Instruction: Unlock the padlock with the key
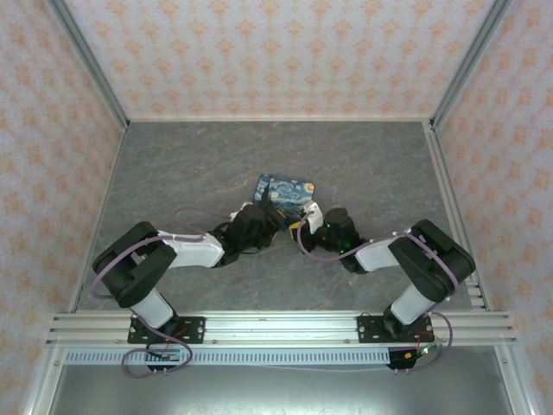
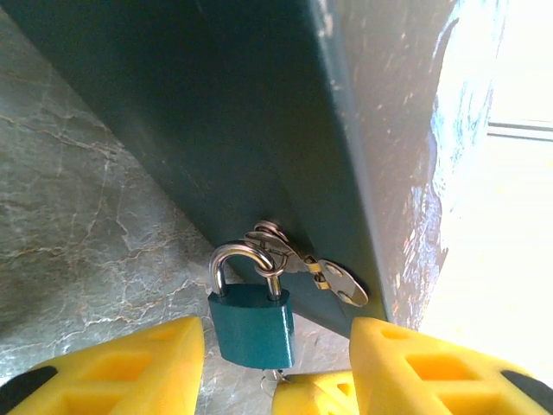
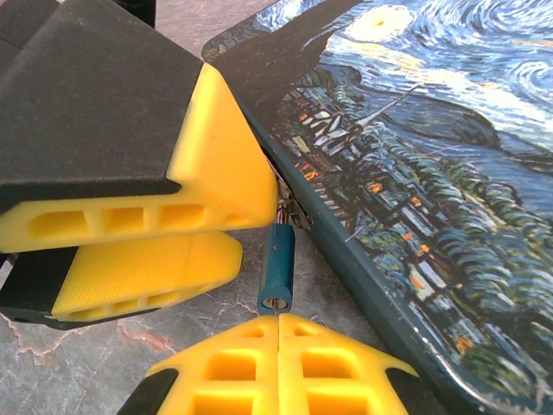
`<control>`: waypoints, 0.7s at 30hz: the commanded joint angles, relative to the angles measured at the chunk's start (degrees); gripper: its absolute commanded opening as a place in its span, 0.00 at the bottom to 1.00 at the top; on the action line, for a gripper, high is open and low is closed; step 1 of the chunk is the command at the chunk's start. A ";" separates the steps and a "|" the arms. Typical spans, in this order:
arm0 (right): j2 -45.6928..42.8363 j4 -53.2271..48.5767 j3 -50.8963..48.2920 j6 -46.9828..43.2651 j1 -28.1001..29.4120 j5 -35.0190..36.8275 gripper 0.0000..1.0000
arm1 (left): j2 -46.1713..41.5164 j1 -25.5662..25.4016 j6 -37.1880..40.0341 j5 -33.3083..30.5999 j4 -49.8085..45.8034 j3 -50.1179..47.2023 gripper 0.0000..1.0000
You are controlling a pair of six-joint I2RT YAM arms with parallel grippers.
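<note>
The padlock [image 2: 252,324] has a teal body and a steel shackle, and hangs from the hasp on the side of the starry-night box [image 3: 432,173]. My left gripper [image 2: 276,339] is open, with a yellow finger on each side of the lock body and a gap on both sides. My right gripper [image 3: 278,327] is shut just below the padlock [image 3: 277,264], pinching the key [image 2: 275,374]. Just a sliver of pale blade shows, reaching into the keyhole; the key's head is hidden between the fingers. In the top view the two grippers meet at the box's near edge [image 1: 289,223].
The hasp's silver hinged plate sits at the shackle, against the box's teal side wall [image 2: 259,130]. The box lies flat on the grey marble table [image 1: 173,173]. Patterned walls close in the table on three sides.
</note>
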 commanded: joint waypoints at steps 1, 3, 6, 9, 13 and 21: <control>0.60 1.11 1.21 -0.04 0.56 0.00 0.00 | 1.64 -0.56 -1.33 -2.10 1.31 -0.57 0.47; 0.67 1.16 1.26 -0.04 0.51 0.05 0.00 | 2.17 -0.65 -1.34 -1.92 1.21 -0.29 0.46; 0.58 1.22 1.21 0.14 0.51 0.09 0.00 | 3.12 -0.80 -1.59 -1.53 1.65 0.15 0.45; 0.63 1.23 1.23 0.23 0.51 -0.12 0.00 | 4.22 -0.91 -2.17 -1.29 3.07 0.24 0.45; 0.67 1.31 1.29 0.29 0.52 -0.17 0.00 | 5.16 -1.04 -2.66 -1.71 4.32 0.42 0.44; 0.65 1.57 1.24 0.75 0.51 -0.10 0.00 | 6.35 -1.20 -2.83 -2.18 4.38 1.11 0.39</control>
